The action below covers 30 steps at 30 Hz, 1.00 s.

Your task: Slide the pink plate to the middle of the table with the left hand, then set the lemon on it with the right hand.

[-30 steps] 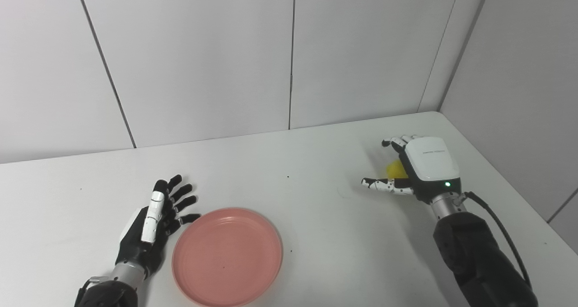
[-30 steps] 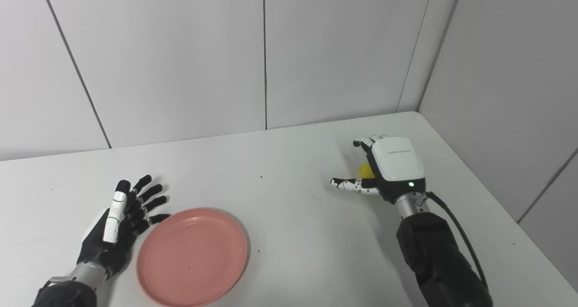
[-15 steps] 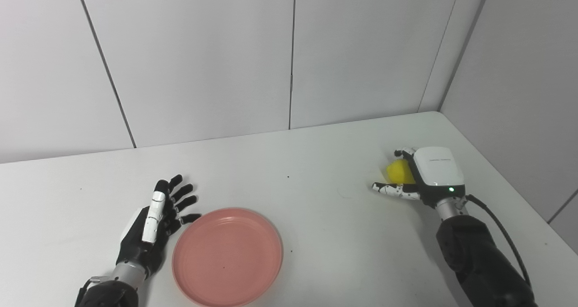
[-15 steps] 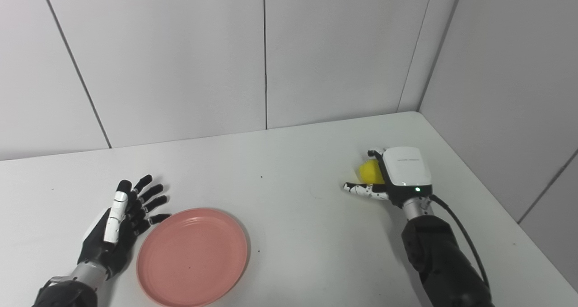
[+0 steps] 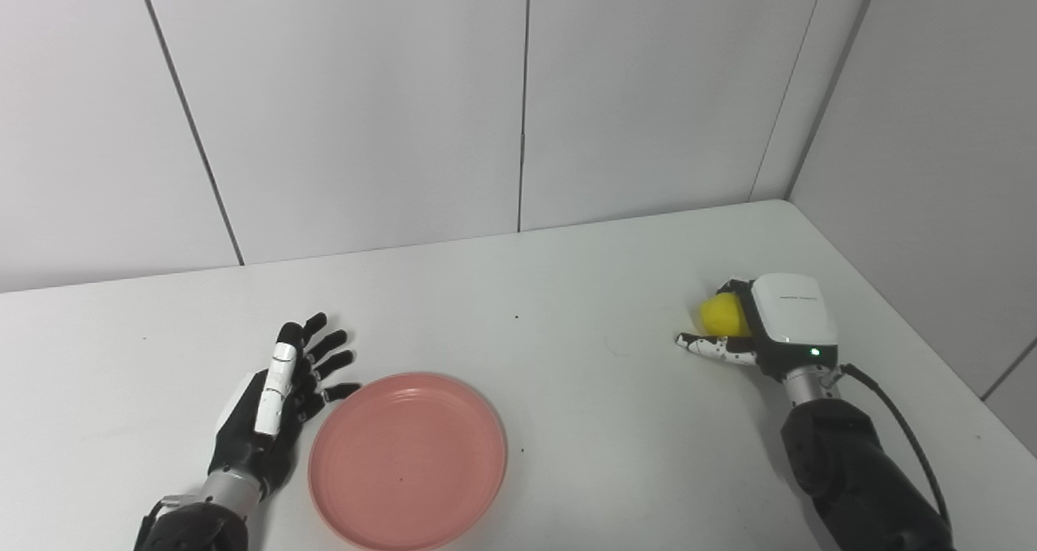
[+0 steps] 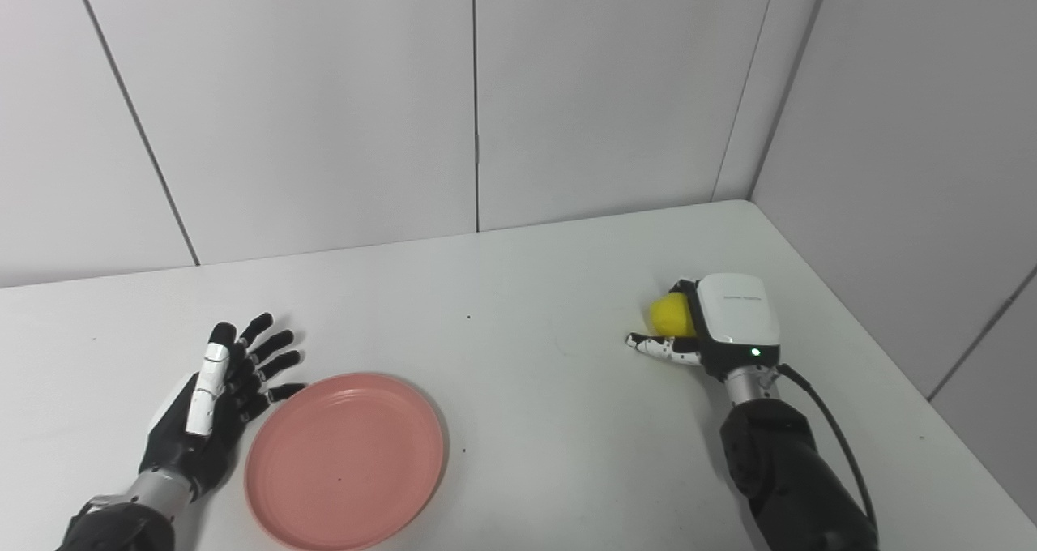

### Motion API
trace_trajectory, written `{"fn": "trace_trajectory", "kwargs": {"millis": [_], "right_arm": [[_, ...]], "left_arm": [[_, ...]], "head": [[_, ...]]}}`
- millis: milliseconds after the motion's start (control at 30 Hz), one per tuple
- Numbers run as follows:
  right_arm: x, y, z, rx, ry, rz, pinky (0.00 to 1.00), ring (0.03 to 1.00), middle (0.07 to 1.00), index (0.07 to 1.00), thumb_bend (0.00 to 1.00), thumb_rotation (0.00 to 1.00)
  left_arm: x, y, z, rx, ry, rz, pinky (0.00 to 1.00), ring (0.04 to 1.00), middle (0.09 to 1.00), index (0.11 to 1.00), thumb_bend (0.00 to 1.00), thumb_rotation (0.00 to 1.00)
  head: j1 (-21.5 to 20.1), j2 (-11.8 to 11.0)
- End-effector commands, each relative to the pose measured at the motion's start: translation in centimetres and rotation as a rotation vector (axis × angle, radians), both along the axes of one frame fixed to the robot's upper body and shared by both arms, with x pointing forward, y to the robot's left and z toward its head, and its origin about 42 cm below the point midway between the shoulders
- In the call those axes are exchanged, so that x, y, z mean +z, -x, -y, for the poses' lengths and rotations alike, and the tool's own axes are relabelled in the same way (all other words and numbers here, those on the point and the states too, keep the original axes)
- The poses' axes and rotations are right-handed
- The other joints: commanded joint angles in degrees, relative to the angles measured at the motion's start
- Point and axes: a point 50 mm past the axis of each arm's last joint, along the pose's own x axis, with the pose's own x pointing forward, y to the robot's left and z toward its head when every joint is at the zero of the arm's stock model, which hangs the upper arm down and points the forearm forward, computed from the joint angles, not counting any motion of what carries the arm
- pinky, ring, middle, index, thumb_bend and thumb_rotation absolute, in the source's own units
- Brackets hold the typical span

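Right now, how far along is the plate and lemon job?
Not done yet: the plate sits near the table's middle, with the left hand open beside it. In hand: the right hand looks closed on the lemon at the far right. Left: carrying the lemon to the plate, which holds nothing yet.
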Motion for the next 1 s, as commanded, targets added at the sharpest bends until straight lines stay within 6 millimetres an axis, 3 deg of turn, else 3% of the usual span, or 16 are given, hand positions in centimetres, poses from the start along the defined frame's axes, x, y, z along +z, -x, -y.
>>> {"fn": "trace_trajectory", "kwargs": {"millis": [0,333,767,967], "right_arm": [[1.8,-1.0,0.6,0.018,0.014,0.077,0.15,0.226,0.373,0.487,0.52,0.18],[1.6,-1.2,0.3,0.044,0.006,0.142,0.12,0.182,0.275,0.480,0.49,0.16],[1.9,-1.1,0.6,0.059,-0.018,0.144,0.13,0.188,0.287,0.481,0.49,0.16],[3.4,-1.1,-0.2,0.105,-0.021,0.167,0.13,0.189,0.288,0.480,0.49,0.16]], "left_arm": [[-0.5,-0.1,-0.1,0.004,-0.022,-0.024,0.75,0.874,0.898,0.943,0.74,1.00],[-0.6,-0.3,-0.4,0.013,-0.023,-0.014,0.74,0.869,0.887,0.934,0.71,1.00],[-0.6,-0.4,-0.1,0.011,-0.020,-0.012,0.73,0.861,0.885,0.932,0.72,1.00],[-0.4,-0.4,0.1,-0.001,-0.020,-0.014,0.73,0.857,0.882,0.936,0.73,1.00]], "head": [[0.0,0.0],[-1.3,-0.3],[-0.3,-0.3],[1.3,0.0]]}}
